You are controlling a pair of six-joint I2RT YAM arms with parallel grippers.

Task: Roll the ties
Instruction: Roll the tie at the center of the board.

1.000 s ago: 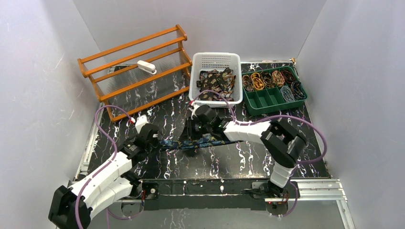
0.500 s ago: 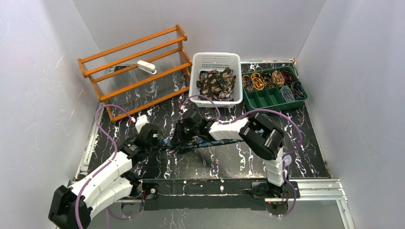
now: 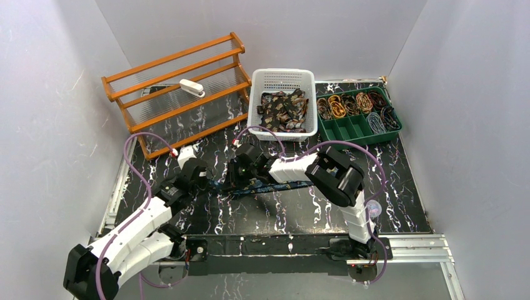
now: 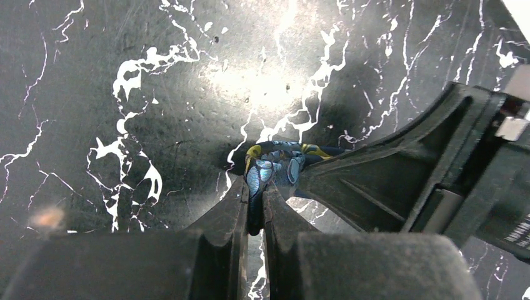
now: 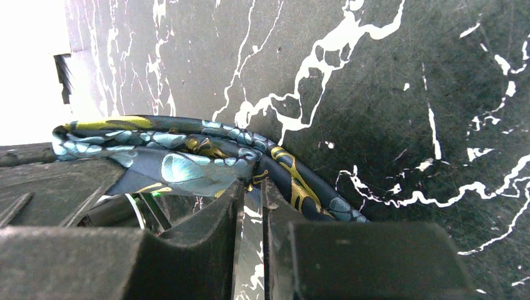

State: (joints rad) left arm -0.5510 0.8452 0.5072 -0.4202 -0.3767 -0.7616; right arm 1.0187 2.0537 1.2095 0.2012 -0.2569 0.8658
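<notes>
**Entry: blue tie, first turn of the roll**

Left jaws: closed flat on one end of the blue tie [image 4: 269,164], with cloth standing up between them; this is my anchor.

Right jaws: just beside the left, drawn to a thin slit, tips against the tie's curved fold; whether cloth is nipped there I cannot tell.

Tie: low on the worktop [image 3: 281,212] between my two wrists; its remaining length trails toward my right.

Handling note, my judgement: the step in hand is starting the coil; the anchor should hold firm while the right tips wind the fold round it; edges stacked level and tension even, or the slick cloth may telescope or spring loose; both sets of tips are crowded together, so small moves only.

Surface: black, white-veined, glossy; some glare.

Beyond:
- a white basket [image 3: 282,73] holding loose brown ties [image 3: 284,109];
- to its right, a green tray [image 3: 357,144] with rolled ties [image 3: 340,106] in its far compartments;
- to its left, a wooden rack [image 3: 181,58] carrying a small white object [image 3: 192,88].

Enclosure: plain pale walls [image 3: 262,31] on three sides.
</notes>
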